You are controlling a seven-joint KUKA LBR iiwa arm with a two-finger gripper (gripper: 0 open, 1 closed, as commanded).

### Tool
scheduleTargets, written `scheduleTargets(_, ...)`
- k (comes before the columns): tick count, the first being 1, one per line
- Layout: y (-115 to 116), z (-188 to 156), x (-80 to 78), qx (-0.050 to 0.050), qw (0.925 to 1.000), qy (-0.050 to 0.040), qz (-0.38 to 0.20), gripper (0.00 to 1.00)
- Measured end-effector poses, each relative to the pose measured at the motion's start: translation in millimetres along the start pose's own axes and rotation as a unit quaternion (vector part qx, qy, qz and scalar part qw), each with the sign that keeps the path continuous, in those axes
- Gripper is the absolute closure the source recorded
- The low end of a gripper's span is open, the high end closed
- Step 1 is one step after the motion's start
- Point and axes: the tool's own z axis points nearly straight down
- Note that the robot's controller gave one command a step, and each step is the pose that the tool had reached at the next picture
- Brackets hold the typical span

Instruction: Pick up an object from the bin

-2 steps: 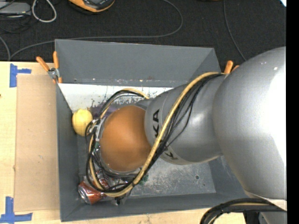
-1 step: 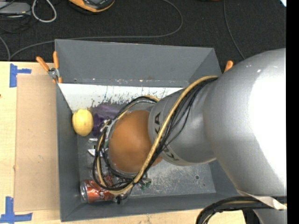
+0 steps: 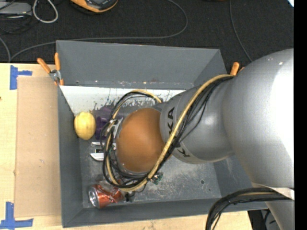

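Purple lumpy object (image 3: 102, 116) lies left-middle in grey metal bin (image 3: 139, 66), just beside yellow lemon-shaped fruit (image 3: 85, 125). Orange wrist cover (image 3: 139, 140) overlaps its right edge. Likely the approach step. Pincer state: cannot tell. Next move calls for a centred descent.

A single camera looks down on the bin (image 3: 144, 66) from above, tilted slightly toward its far wall, fairly near; floor (image 3: 144, 28) shows beyond that wall, and the arm (image 3: 240, 123) reaches in from the right.
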Motion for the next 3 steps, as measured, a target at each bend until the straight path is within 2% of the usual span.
scheduleTargets(2, 0.3, -2.9, -0.4, -0.001, 1.0, -0.0007, 0.002, 1.0)
scheduleTargets(3, 1.6, -19.2, 0.6, -0.002, 1.0, 0.0015, 0.003, 1.0)
